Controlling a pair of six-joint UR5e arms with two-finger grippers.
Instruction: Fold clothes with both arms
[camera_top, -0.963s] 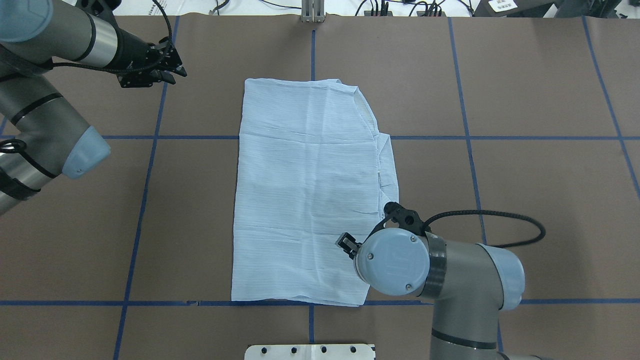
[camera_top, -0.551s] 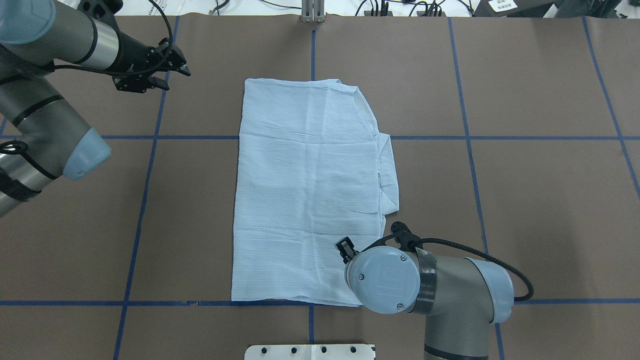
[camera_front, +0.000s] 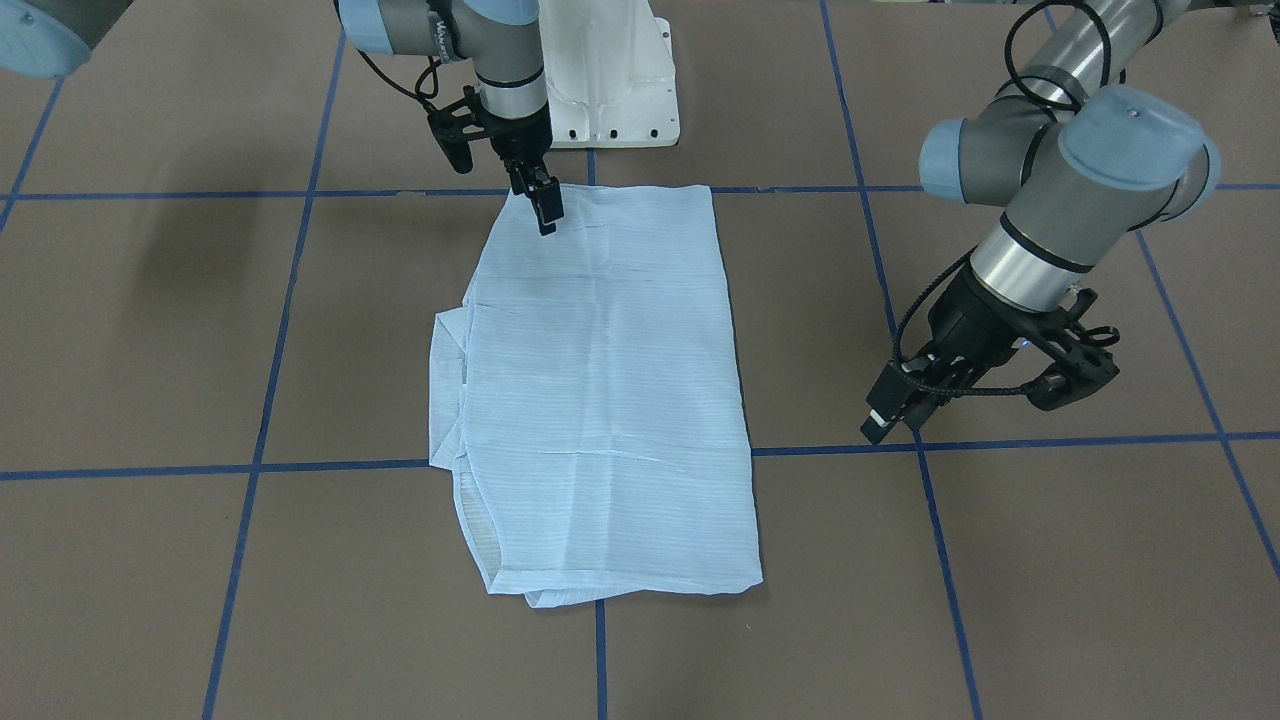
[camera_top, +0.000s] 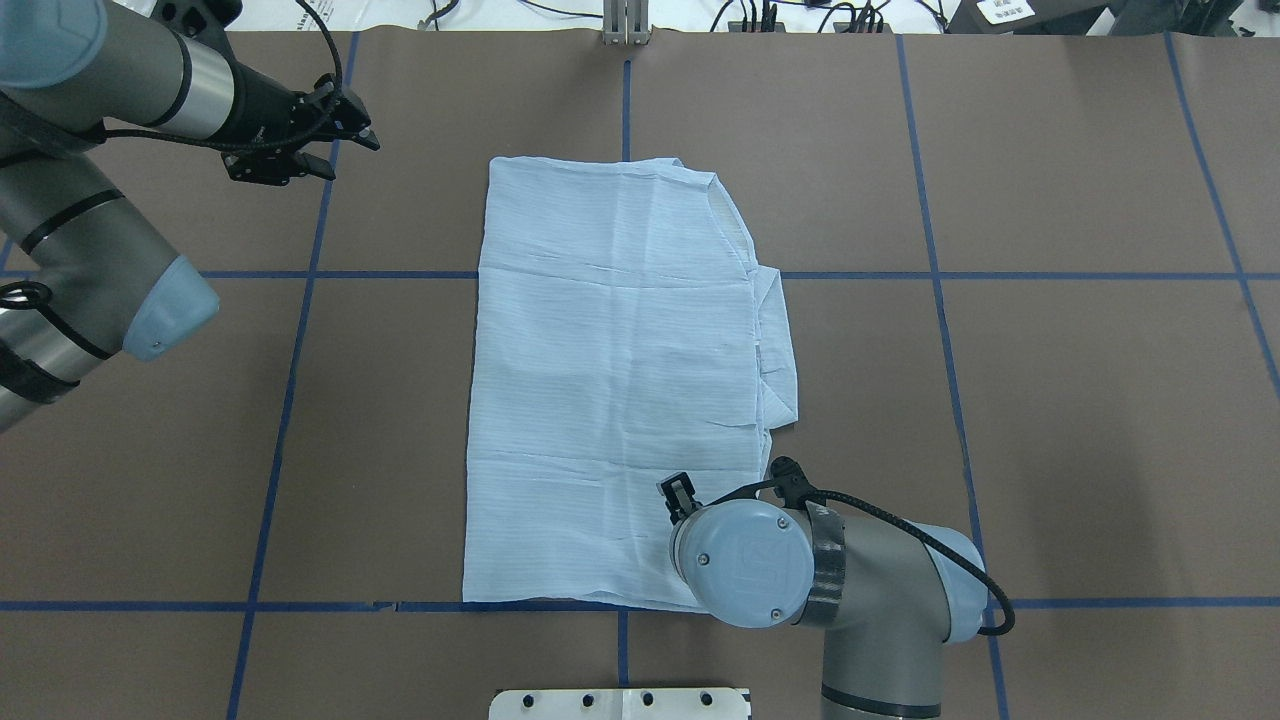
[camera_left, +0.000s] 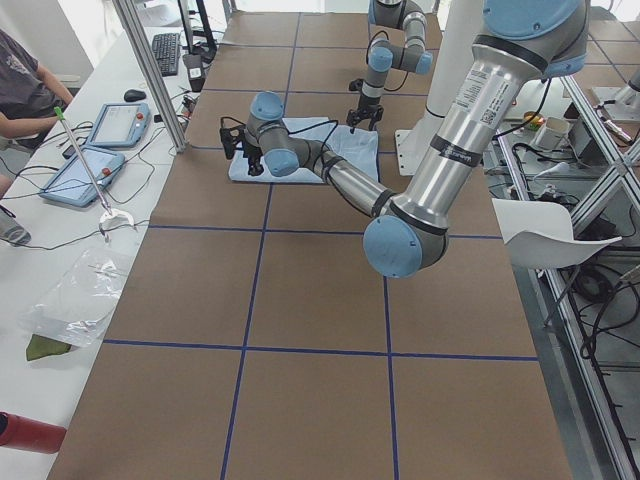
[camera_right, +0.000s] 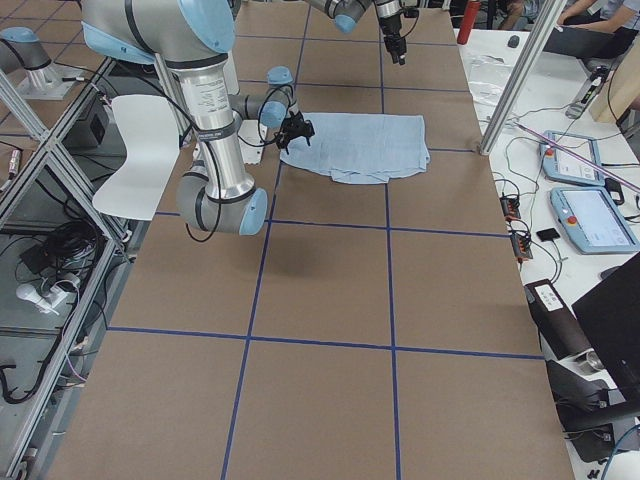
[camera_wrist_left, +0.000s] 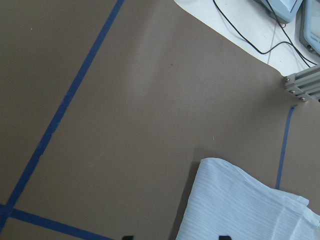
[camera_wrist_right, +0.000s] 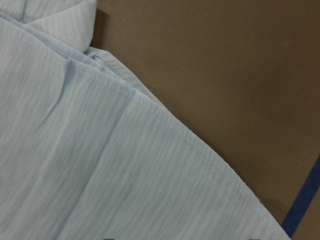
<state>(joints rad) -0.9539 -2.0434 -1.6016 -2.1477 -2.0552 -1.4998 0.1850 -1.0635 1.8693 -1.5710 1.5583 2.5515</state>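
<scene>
The pale-blue shirt (camera_top: 610, 380) lies folded into a tall rectangle in the middle of the table, with the collar side sticking out along its right edge (camera_front: 445, 380). My right gripper (camera_front: 546, 215) points down just over the shirt's corner nearest the robot. In the overhead view its wrist hides most of it (camera_top: 682, 497). Its wrist view shows striped cloth (camera_wrist_right: 75, 165) close below, and the jaws look open. My left gripper (camera_top: 350, 158) hovers open over bare table, well left of the shirt's far corner (camera_wrist_left: 240, 210); it holds nothing (camera_front: 888, 422).
Blue tape lines (camera_top: 300, 275) grid the brown table. The white pedestal base (camera_front: 610, 90) stands at the robot's edge. An aluminium post (camera_top: 625, 25) and cables line the far edge. Tablets (camera_left: 115, 125) and a seated person (camera_left: 25, 85) are beyond it.
My right arm has swung left and toward the robot, bringing its gripper over the shirt's near corner. The left gripper stayed in about the same place. The shirt has not moved.
</scene>
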